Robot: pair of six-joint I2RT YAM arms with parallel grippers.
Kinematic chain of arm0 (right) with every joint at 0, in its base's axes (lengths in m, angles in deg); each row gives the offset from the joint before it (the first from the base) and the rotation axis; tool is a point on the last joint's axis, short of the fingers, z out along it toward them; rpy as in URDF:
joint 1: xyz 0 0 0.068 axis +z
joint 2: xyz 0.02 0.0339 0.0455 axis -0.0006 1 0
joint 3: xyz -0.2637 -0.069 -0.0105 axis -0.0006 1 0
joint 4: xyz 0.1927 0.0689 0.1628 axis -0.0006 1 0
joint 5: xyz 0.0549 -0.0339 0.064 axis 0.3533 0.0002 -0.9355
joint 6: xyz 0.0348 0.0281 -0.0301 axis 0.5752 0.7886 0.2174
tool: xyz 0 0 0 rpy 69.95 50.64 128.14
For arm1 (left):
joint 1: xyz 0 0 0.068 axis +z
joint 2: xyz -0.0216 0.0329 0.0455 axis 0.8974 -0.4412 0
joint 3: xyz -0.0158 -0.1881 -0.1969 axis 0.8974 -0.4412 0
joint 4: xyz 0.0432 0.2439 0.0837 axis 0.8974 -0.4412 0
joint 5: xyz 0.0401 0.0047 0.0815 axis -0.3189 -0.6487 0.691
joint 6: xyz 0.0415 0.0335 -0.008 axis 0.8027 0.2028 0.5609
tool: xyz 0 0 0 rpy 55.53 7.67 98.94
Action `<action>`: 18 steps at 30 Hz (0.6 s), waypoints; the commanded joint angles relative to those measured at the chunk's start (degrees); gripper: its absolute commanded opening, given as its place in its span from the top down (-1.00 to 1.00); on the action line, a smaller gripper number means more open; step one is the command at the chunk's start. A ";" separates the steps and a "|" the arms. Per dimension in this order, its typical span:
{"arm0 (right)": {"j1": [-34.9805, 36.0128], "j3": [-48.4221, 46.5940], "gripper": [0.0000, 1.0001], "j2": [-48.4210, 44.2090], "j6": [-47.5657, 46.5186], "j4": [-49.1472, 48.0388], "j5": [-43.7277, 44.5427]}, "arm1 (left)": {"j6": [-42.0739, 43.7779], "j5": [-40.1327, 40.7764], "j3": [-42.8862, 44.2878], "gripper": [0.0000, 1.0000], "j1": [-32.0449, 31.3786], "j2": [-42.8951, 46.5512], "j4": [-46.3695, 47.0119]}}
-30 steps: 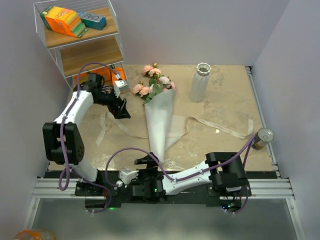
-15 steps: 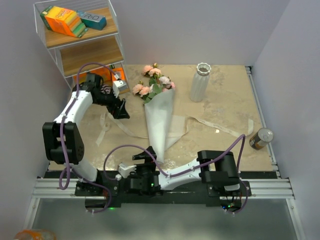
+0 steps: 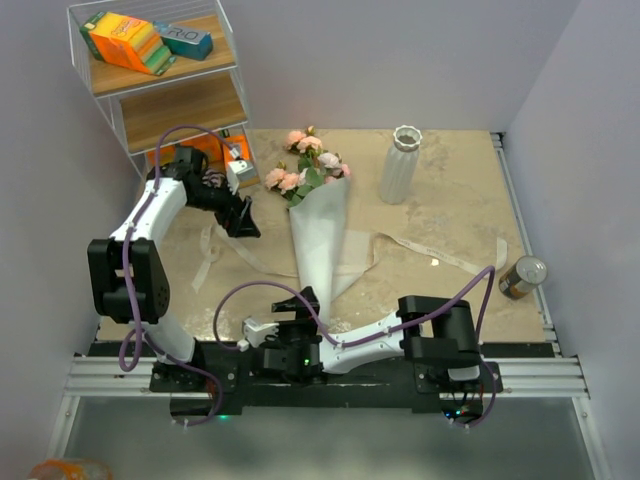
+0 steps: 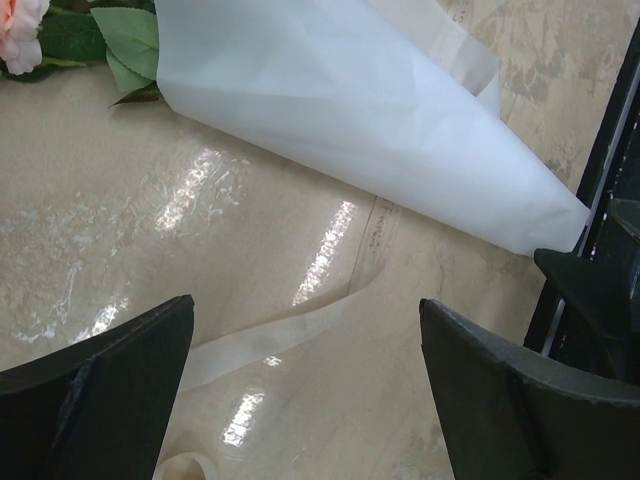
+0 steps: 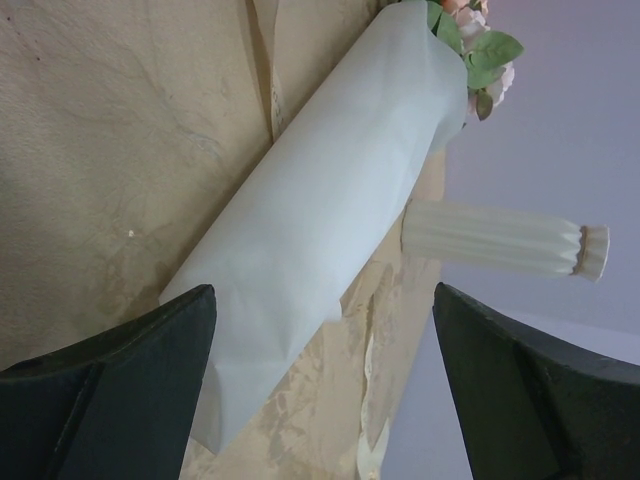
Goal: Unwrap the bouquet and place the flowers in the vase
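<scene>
Overhead view with two wrist views. A beige marbled counter (image 3: 455,185) fills the middle of the overhead frame, with a white wire shelf unit (image 3: 185,108) at the upper left; an orange-and-green box (image 3: 125,42) and a blue box (image 3: 185,40) are carried on its top shelf. The bouquet (image 3: 318,235) is laid flat at the centre of the counter, wrapped in a long cone of pale translucent paper. Its narrow tip is directed toward the lower edge of the frame, and the pink roses (image 3: 305,160) and green leaves are shown at its open upper end. The white ribbed vase (image 3: 400,165) is stood upright to the upper right of the roses, apart from them. A cream ribbon (image 3: 440,252) is trailed loose across the counter on both sides of the cone. The left claw (image 3: 242,218) is held left of the bouquet with its jaws spread wide and nothing between them; ribbon and paper are seen beyond it in its wrist view. The right claw (image 3: 300,300) is placed at lower centre, near the cone's tip, likewise spread wide and holding nothing; whether the paper is touched cannot be told. A small metal can (image 3: 523,277) is stood at the right edge of the counter.
</scene>
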 commanded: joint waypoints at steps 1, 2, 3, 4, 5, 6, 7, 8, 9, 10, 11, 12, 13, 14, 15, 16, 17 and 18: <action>-0.06 -1.29 -0.84 -0.90 3.55 2.41 2.56 | 1.45 -1.84 1.67 -0.99 0.36 0.40 -1.29; -0.06 -1.29 -0.84 -0.73 3.72 2.76 2.65 | 1.54 -1.67 1.67 -0.99 0.36 0.49 -1.47; -0.14 -1.38 -0.83 -0.72 5.03 4.15 2.65 | 1.63 -1.67 1.67 -0.99 0.45 0.58 -1.56; -0.06 -1.38 -0.83 -0.99 5.57 4.60 2.65 | 1.72 -1.67 1.67 -0.99 0.36 0.75 -1.65; -0.06 -0.95 -0.83 -0.99 5.92 4.78 2.65 | 1.80 -1.67 1.59 -0.99 0.45 0.93 -1.73; -0.14 -0.94 -0.83 -1.16 6.88 6.00 2.65 | 1.98 -1.75 1.41 -0.99 0.45 1.01 -1.73; -0.15 -0.94 -0.83 -1.16 7.41 6.45 2.65 | 1.98 -1.75 1.41 -0.99 0.45 1.10 -1.65; -0.06 -0.86 -0.83 -1.34 7.85 6.80 2.82 | 1.98 -1.93 1.24 -0.99 0.45 1.10 -1.65; -0.14 -0.94 -0.83 -1.34 8.73 7.24 2.83 | 2.07 -1.93 1.15 -0.99 0.45 1.10 -1.73; 0.03 -1.03 -0.83 -1.34 9.08 7.85 2.91 | 2.07 -1.93 1.06 -0.99 0.45 0.93 -1.73; 0.03 -1.20 -0.84 -1.17 9.52 8.03 3.09 | 2.16 -2.02 0.97 -0.99 0.36 0.93 -1.73; 0.03 -1.38 -0.86 -1.08 9.79 8.64 3.18 | 2.24 -2.02 0.97 -0.99 0.45 0.93 -1.82; 0.29 -1.47 -0.86 -1.16 9.96 8.82 3.18 | 2.24 -2.02 0.97 -0.99 0.45 1.01 -1.91; 0.38 -1.99 -0.87 -0.99 10.23 9.35 3.09 | 2.33 -1.93 1.06 -0.99 0.45 1.10 -2.08; 0.73 -2.17 -0.89 -1.16 11.36 10.57 2.48 | 2.51 -1.93 1.15 -0.99 0.45 1.19 -2.17; 1.52 -2.35 -0.89 -1.25 11.81 11.02 2.30 | 2.77 -1.93 1.23 -0.99 0.45 1.37 -2.44; 1.79 -3.04 -0.90 -1.34 13.03 11.72 1.86 | 3.03 -1.76 1.41 -0.99 0.45 1.54 -2.87; 2.14 -3.40 -0.91 -1.51 13.65 13.21 1.08 | 3.38 -1.75 1.41 -0.99 0.45 1.72 -3.05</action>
